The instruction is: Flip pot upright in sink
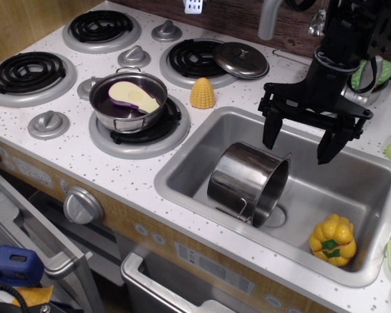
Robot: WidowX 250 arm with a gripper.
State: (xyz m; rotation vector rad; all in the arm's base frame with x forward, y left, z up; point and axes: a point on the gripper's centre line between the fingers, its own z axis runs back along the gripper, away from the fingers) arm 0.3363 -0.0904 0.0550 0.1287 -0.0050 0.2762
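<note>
The tall shiny steel pot [247, 182] lies on its side in the grey sink [202, 171], its open mouth facing right and a thin wire handle at its lower front. My gripper [300, 145] hangs above the sink, just right of and above the pot's mouth. Its two black fingers [269, 134] are spread wide and hold nothing. It is apart from the pot.
A yellow toy pepper [333, 239] lies in the sink's front right corner. A shallow steel pan with an eggplant [129, 99] sits on a burner to the left. A yellow corn [202, 93] stands by the sink's back left corner. A steel lid [241, 60] and the faucet [268, 18] are behind.
</note>
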